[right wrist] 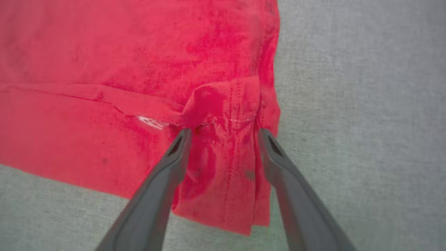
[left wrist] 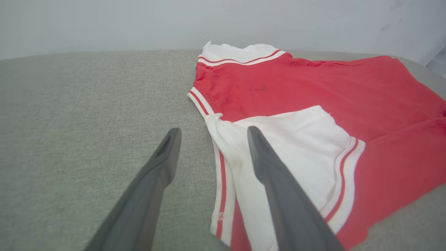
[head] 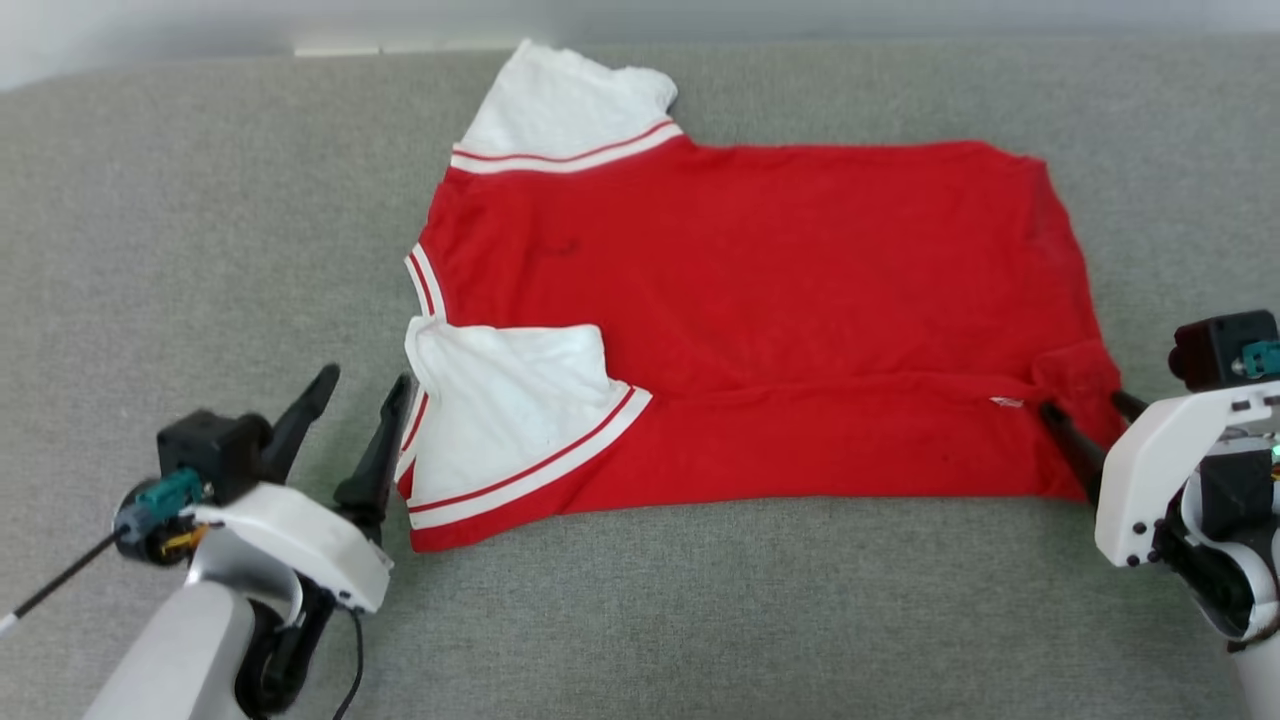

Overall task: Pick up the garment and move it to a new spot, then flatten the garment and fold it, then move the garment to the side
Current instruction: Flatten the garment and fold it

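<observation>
Grey cloth bench (head: 200, 200), pale wall (left wrist: 139, 24) behind. Garment (head: 760, 300) flat mid-bench, near edge folded over. L gripper (head: 364, 385) open, just beside white sleeve (head: 510, 420). R gripper (head: 1083, 405) open, straddling hem corner (right wrist: 226, 139).

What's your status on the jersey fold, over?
Left gripper open beside white sleeve. Right gripper open, straddling bunched hem corner. Red jersey flat on grey fabric surface, near edge folded over. No obstacle in sight.
</observation>
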Motion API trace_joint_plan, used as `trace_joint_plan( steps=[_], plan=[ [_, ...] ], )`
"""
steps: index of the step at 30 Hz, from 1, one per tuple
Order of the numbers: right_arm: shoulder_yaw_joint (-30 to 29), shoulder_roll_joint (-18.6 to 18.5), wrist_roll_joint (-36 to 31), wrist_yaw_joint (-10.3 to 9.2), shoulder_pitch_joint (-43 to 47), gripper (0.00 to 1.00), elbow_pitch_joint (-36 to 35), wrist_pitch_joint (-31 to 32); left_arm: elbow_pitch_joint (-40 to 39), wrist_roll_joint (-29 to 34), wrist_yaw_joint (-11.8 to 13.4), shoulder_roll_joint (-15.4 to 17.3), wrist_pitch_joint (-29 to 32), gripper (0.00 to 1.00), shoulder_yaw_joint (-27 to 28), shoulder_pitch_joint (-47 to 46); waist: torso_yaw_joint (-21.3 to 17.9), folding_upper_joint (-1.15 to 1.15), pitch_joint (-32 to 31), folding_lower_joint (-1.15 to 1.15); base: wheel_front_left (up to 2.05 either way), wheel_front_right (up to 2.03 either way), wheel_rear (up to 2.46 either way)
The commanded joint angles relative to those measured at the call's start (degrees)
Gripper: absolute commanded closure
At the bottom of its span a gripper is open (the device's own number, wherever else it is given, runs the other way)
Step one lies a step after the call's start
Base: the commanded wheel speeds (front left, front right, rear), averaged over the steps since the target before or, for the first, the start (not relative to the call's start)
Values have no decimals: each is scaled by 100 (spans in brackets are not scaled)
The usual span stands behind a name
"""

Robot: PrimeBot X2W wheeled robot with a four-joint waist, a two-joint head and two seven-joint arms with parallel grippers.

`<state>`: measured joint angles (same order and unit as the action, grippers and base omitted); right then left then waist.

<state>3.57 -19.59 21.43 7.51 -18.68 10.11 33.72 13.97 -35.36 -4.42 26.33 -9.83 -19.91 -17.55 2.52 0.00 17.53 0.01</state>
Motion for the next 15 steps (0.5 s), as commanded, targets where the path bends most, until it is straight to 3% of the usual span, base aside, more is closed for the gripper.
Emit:
trace_joint_plan(
  steps=[1, 7, 15],
  plan=[
    [-5, 29, -18, -4, 69, 0, -27, -43, -23, -19, 43, -14, -33, 0, 19, 86, -27, 0, -172, -1, 0, 0, 0],
    [-67, -7, -176, -4, 493, 0, -443, 61, -461, -230, 449, -125, -83, 0, 225, 697, -89, 0, -584, -1, 0, 0, 0],
    [-541, 472, -427, -3, 1223, 0, -1193, 419, -1244, -299, 897, 19, 699, 0, 0, 1527, -154, 0, -756, -1, 0, 0, 0]
  ],
)
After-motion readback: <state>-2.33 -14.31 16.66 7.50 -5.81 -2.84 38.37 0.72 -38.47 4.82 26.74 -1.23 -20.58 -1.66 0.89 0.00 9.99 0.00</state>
